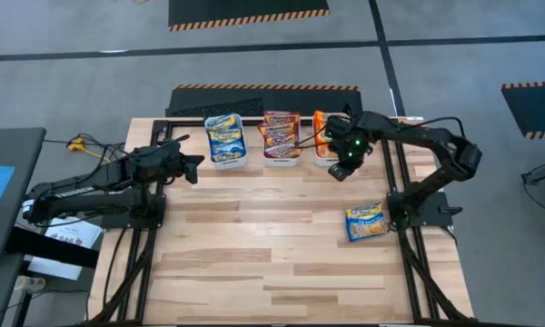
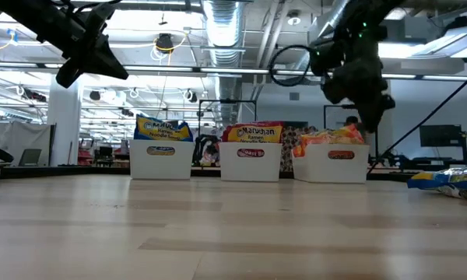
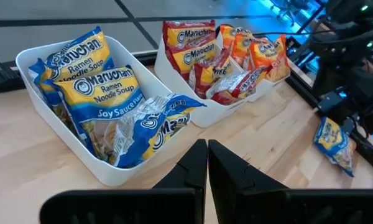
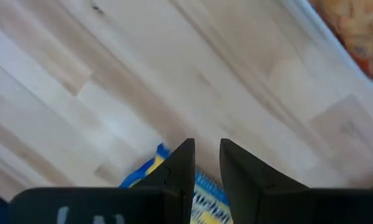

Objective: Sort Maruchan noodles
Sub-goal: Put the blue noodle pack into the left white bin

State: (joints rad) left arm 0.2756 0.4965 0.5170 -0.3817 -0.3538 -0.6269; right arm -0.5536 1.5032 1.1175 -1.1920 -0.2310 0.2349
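White plastic bins stand in a row at the far edge of the wooden counter (image 1: 254, 245). The left bin (image 1: 226, 160) holds blue Maruchan packets (image 3: 102, 93), the middle bin (image 1: 282, 158) holds maroon packets (image 3: 189, 43), and the right bin (image 2: 331, 163) holds orange packets (image 3: 258, 53).

One more blue packet (image 1: 366, 222) lies flat on the counter at the right side, well apart from the bins and close to the right arm's base.

The right gripper (image 1: 342, 167) hangs in the air just in front of the right bin. Its fingers (image 4: 177, 165) stand slightly apart with a narrow gap between them and hold nothing; bare counter and a bit of the loose blue packet show beyond them.

The left gripper (image 1: 193, 168) hovers above the counter at the left, near the left bin. Its fingers (image 3: 196, 165) are pressed together and empty.
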